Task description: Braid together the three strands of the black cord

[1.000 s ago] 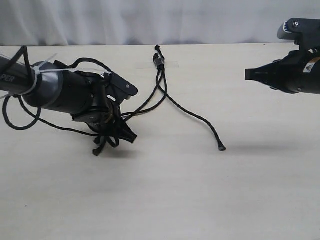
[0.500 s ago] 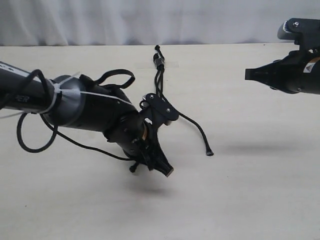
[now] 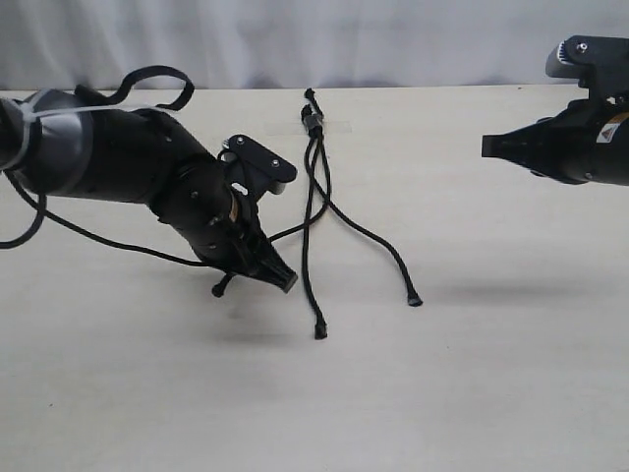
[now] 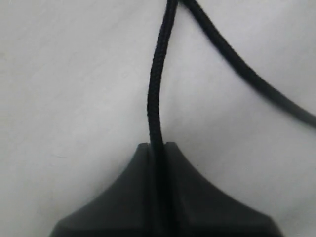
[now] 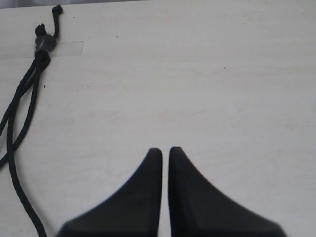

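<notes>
**Left gripper clamps one strand; right gripper hangs clear**

Nearest on the pale desk (image 3: 472,393) lies the knobby tip of the middle strand (image 3: 306,258), which runs almost straight back toward the far edge. A little farther back and to the right lies the tip of the right strand (image 3: 378,243), which bends in a loose curve across the desk.

To the left of these, the left gripper (image 3: 280,280) points down at the desk and is clenched on the left strand (image 3: 290,232). That strand's short end pokes out on the gripper's left side. The left wrist view shows the same grasp: the left strand (image 4: 154,98) passes straight into the seam between the closed jaws of the left gripper (image 4: 158,148), and another strand lies slanted on the desk just beside it. A thin cable (image 3: 98,239) trails from the left arm across the desk.

Farther back the three strands (image 3: 316,187) draw close and cross loosely, not braided. They meet at the knotted top of the black cord (image 3: 314,123), which sits near the far edge under a strip of clear tape (image 3: 339,125).

The right gripper (image 3: 486,146) hangs above the desk, well apart from the cord. Its wrist view shows the right gripper (image 5: 165,150) clenched to a thin slit with nothing between the jaws. A pale curtain (image 3: 295,39) closes the background.
</notes>
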